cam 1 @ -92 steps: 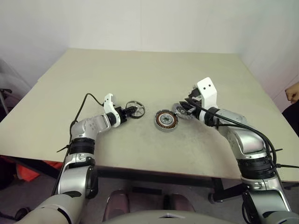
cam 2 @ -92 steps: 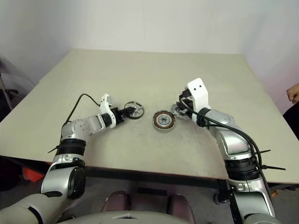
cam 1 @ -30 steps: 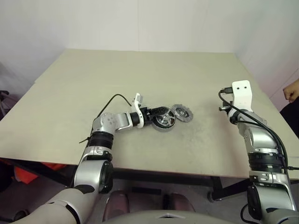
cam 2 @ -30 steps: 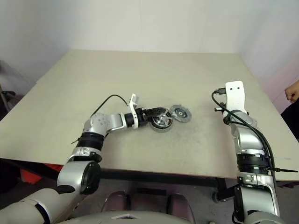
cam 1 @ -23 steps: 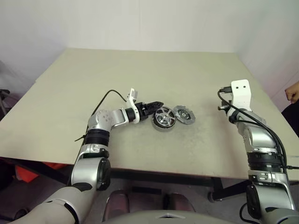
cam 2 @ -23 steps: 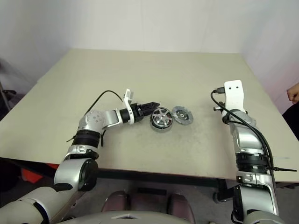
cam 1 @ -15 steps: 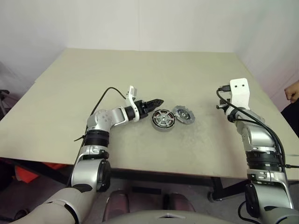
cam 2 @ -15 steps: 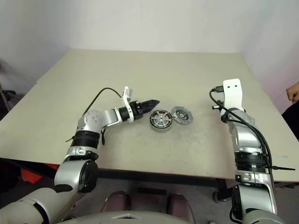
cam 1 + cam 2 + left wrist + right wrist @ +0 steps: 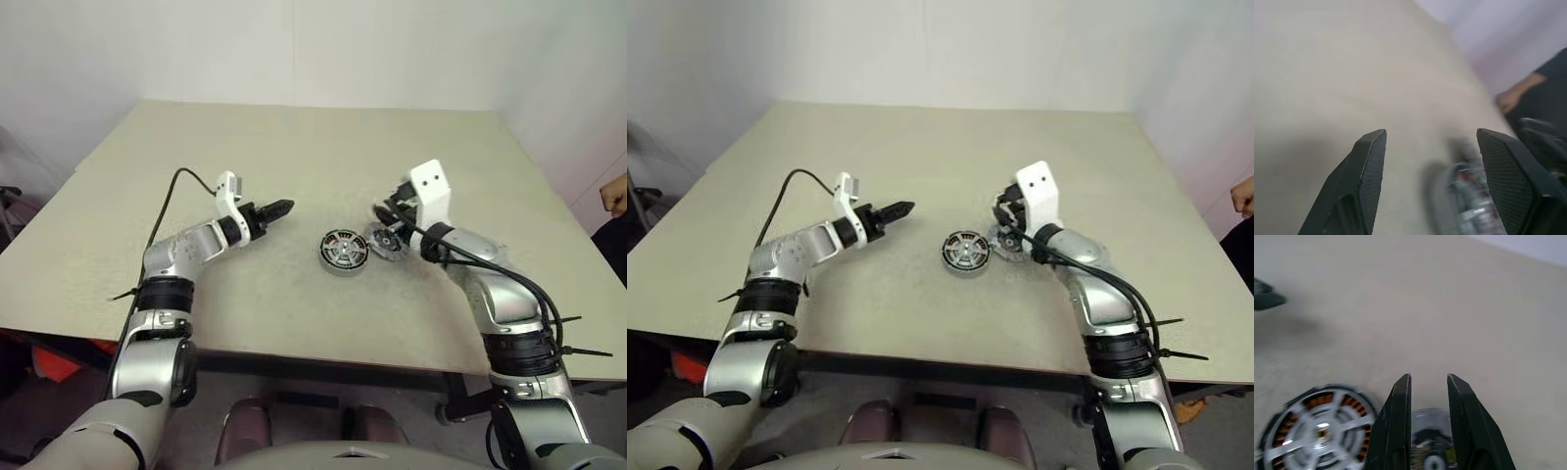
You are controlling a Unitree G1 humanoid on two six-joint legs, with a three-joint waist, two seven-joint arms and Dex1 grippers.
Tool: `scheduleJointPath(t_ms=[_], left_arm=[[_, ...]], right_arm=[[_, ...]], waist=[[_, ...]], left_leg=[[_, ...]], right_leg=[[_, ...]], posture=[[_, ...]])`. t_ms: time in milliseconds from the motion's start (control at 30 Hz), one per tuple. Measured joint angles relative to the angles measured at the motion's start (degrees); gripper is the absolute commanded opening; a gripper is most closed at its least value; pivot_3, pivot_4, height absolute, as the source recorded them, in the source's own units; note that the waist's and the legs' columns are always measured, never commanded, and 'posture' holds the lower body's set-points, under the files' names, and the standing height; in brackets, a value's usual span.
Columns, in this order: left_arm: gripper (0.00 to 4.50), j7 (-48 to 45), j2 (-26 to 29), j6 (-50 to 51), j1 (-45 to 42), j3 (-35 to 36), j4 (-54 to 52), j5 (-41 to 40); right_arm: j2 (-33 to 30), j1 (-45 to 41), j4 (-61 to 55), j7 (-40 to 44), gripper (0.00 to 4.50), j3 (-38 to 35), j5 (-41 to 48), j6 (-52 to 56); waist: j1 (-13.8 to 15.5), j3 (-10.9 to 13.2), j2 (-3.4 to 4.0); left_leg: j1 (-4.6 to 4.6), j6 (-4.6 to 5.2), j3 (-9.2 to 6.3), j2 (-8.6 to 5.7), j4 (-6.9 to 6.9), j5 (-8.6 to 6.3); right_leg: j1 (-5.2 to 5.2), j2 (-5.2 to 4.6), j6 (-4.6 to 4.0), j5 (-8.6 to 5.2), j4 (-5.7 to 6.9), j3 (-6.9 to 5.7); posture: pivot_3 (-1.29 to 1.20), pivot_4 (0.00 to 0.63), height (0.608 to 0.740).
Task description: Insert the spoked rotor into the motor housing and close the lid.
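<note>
Right wrist view showed the spoked rotor (image 9: 1322, 423) seated in the motor housing (image 9: 340, 251) mid-tabletop (image 9: 294, 157). The lid (image 9: 386, 241) lay beside it, unfitted, under the narrowly parted right claw (image 9: 1428, 428). Left claw (image 9: 279, 208) hung open, empty.

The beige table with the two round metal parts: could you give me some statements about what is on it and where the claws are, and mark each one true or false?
1. The silver spoked rotor sits inside the round silver motor housing with copper-coloured windings. True.
2. The flat grey toothed-edge lid is already closed over the housing. False: it lies on the beige table beside the housing.
3. The right claw is over the lid. True.
4. The left claw grips the housing. False: it is open, empty and apart from the housing.
5. A red screwdriver lies on the table. False: the table holds the housing with its rotor, and the lid.
</note>
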Motion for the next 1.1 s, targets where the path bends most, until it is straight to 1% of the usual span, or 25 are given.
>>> scheduleJointPath(t_ms=[100, 333, 467, 633, 833, 967, 1100], left_arm=[[3.10, -1.08, 1.32, -1.96, 0.15, -0.31, 0.01, 1.43], [3.10, -1.13, 1.51, -3.08, 0.53, -0.31, 0.15, 2.56], [3.10, -0.92, 1.24, -3.13, 1.79, -0.48, 0.16, 3.06], [3.10, -0.29, 1.23, -3.43, 1.87, -0.42, 0.20, 3.61], [3.10, 0.05, 1.20, -4.37, 1.85, -0.32, 1.52, 4.06], [3.10, 0.12, 1.09, -4.54, 1.81, -0.32, 2.49, 4.33], [3.10, 0.22, 0.90, -4.57, 1.51, -0.31, 2.82, 4.75]], right_arm=[[0.62, 0.68, -0.50, 0.80, 1.28, 2.67, 0.02, 1.26], [2.10, 1.51, -1.25, 1.01, 1.28, 4.73, -0.05, 2.41], [2.97, 3.50, 1.41, 0.43, 1.28, 5.40, -0.76, 2.21], [3.14, 3.88, 1.94, -0.07, 1.28, 5.89, -1.42, 0.85], [1.62, 3.39, 1.80, 0.96, 1.28, 5.33, -1.10, 2.21], [0.40, 3.03, -0.82, 2.23, 1.28, 5.30, -0.67, 4.09], [1.67, 2.82, -4.74, 2.93, 1.28, 6.77, 0.15, 5.93]], waist=[[-0.07, 0.00, 0.00], [-0.09, 0.01, 0.00], [-0.04, 0.02, -0.03], [-0.11, 0.00, -0.05], [-0.04, 0.00, -0.06], [-0.09, 0.01, -0.05], [-0.16, 0.01, -0.06]], left_leg=[[-0.01, -0.01, 0.00, 0.00, 0.00, 0.00], [0.00, -0.03, 0.00, 0.00, -0.01, 0.01], [-0.03, -0.04, 0.00, 0.00, -0.01, 0.02], [0.09, -0.06, 0.00, 0.00, -0.01, 0.03], [0.06, -0.08, 0.00, -0.02, 0.00, 0.04], [0.00, -0.08, 0.00, 0.02, -0.04, 0.04], [0.03, -0.09, 0.00, 0.03, -0.11, 0.05]], right_leg=[[-0.02, 0.00, 0.00, 0.00, 0.01, 0.00], [-0.03, 0.00, 0.00, 0.00, 0.02, 0.00], [-0.05, 0.00, 0.00, 0.00, 0.02, 0.00], [0.06, 0.00, 0.00, 0.00, 0.05, 0.03], [0.04, 0.00, 0.00, 0.00, 0.05, 0.04], [-0.06, 0.02, 0.00, 0.00, 0.06, 0.01], [-0.06, 0.04, -0.01, 0.00, 0.05, 0.01]], posture=[[0.00, 0.000, 0.740], [0.00, 0.000, 0.740], [0.00, 0.000, 0.740], [0.00, 0.000, 0.740], [0.00, 0.000, 0.740], [0.00, 0.000, 0.740], [0.00, 0.000, 0.740]])
